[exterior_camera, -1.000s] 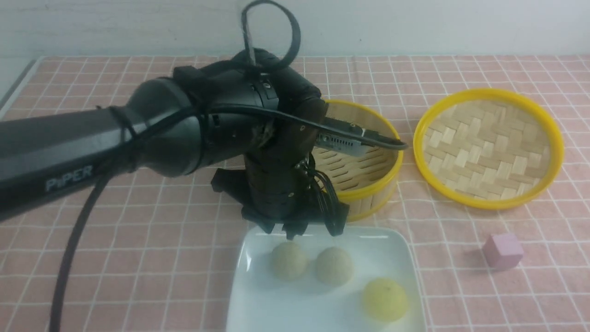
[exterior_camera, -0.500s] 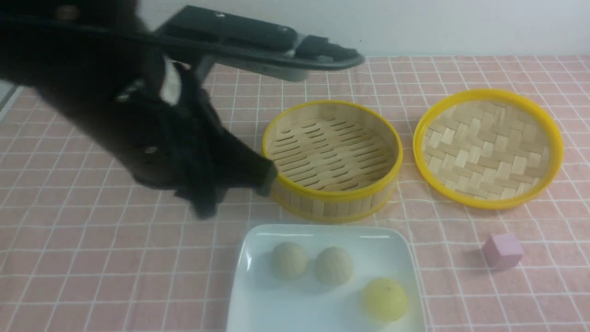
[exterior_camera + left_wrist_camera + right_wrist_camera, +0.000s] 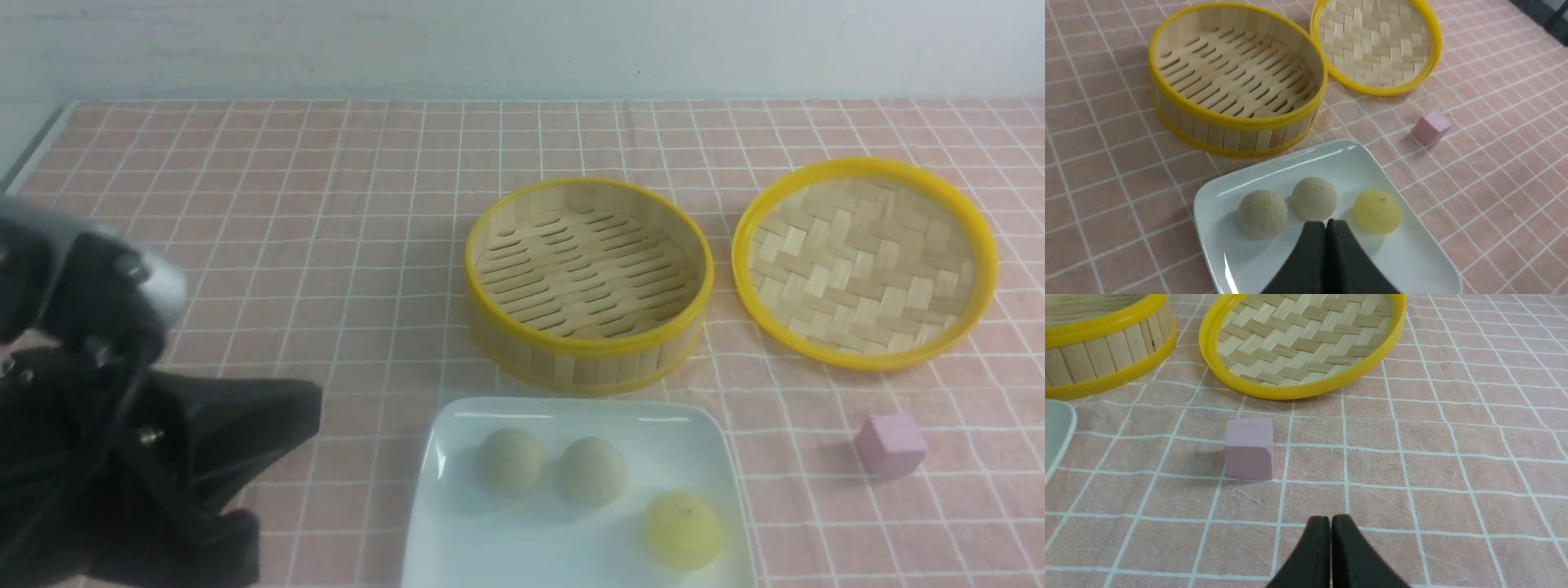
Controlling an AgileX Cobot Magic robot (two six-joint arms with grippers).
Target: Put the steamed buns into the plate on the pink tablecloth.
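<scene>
Pink tablecloth [image 3: 816, 490] beneath; the plate's [image 3: 522, 543] near edge is cropped, both arms' fingers [image 3: 1312, 241] pressed together.

We count three small round steamed buns: two pale beige ones [image 3: 592, 471] and one yellow-green one [image 3: 682, 531]. We see one white square plate [image 3: 539, 547], one round bamboo basket with yellow rims [image 3: 584, 347], one round woven bamboo lid with a yellow rim [image 3: 865, 261], one small pink cube [image 3: 891, 445] and one pink cloth with white lines [image 3: 326, 180].
</scene>
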